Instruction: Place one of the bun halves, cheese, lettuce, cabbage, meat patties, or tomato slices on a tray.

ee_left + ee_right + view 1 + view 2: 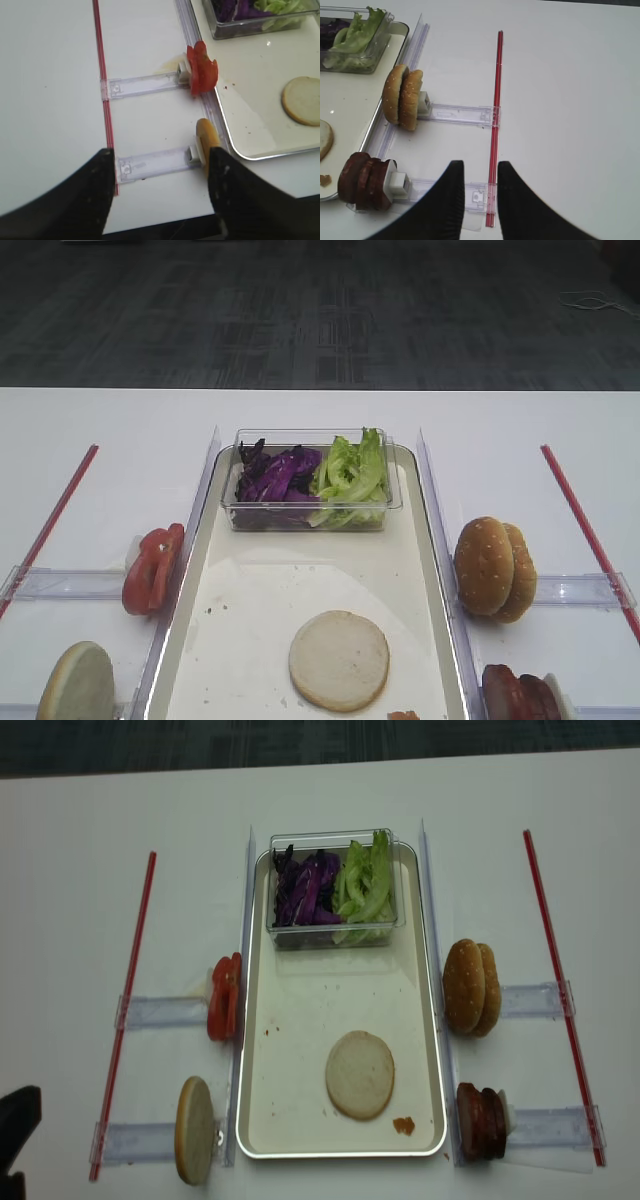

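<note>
Left wrist view: my left hand (159,172) hangs spread and empty near the upright bun half (206,145); a clumsy approach could topple it off its holder (155,164).

You get two high views: one low-angled from the table's (110,430) near edge, one almost straight down. Both share the tray (300,1120). Each wrist camera looks forward past its hand, close, along a tray edge (260,156).

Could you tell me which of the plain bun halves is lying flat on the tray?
The bun half in the tray's near middle, cut face up. The other bun half stands on edge outside the tray's left rim.
</note>
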You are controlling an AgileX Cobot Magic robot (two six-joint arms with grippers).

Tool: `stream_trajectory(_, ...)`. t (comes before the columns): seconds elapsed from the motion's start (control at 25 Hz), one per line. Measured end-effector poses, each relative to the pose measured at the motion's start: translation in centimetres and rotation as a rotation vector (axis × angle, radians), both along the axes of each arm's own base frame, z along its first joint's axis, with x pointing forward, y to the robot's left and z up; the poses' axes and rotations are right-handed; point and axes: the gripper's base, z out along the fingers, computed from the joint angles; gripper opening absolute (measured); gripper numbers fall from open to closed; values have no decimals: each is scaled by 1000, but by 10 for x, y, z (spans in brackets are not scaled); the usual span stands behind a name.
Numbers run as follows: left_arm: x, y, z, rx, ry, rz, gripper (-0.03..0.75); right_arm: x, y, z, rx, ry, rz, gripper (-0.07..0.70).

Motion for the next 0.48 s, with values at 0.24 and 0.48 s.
stream_trajectory(0.24, -16, 2, -20, 9, -34, 1, 393, 0, 0, 0, 0, 0, 0, 201)
stream_trajectory(0.48, -33, 4, -40, 8, -89, 4, 393, 0, 0, 0, 0, 0, 0, 201)
